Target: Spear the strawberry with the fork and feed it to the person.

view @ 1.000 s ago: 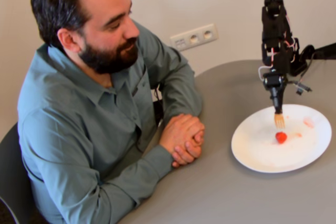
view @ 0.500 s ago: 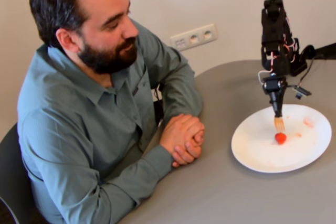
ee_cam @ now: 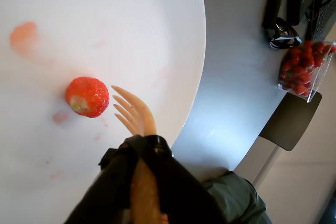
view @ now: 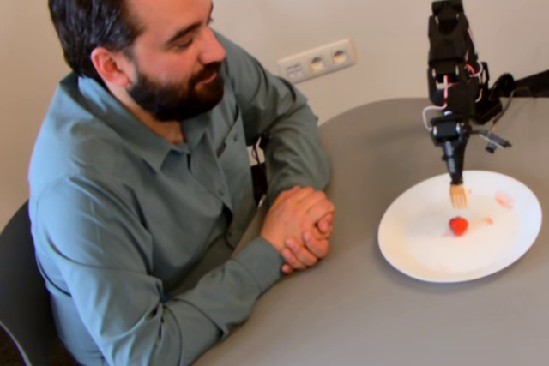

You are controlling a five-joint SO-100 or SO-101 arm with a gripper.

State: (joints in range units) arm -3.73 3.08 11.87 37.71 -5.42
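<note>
One strawberry [view: 458, 225] was seen lying on the white plate [view: 412, 250], near the middle of it, in the fixed view. The fork [view: 458, 195] was held upright just above and behind the fruit in that view, its tines pointed down at the plate and apart from the berry. In the wrist view the strawberry [ee_cam: 87, 96] was shown just to the left of the fork [ee_cam: 133, 113], with a narrow gap between the tine tips and the red skin; nothing was speared. Pale pink smears [ee_cam: 23, 36] were visible on the plate [ee_cam: 147, 19] to the upper left of the berry.

The gripper [view: 452, 139] was seen as a black housing from which the fork's stem came down; whether its jaws were spread or pressed together could not be told from either view.

The person [view: 146, 152] was seated at the left of the fixed view, head bowed toward the plate, with both hands [view: 298, 227] clasped together on the grey table [view: 360, 315], well apart from the plate's rim. A clear punnet of strawberries [ee_cam: 304, 66] was seen on the table at the far right of the wrist view, beside some dark objects that could not be made out.
</note>
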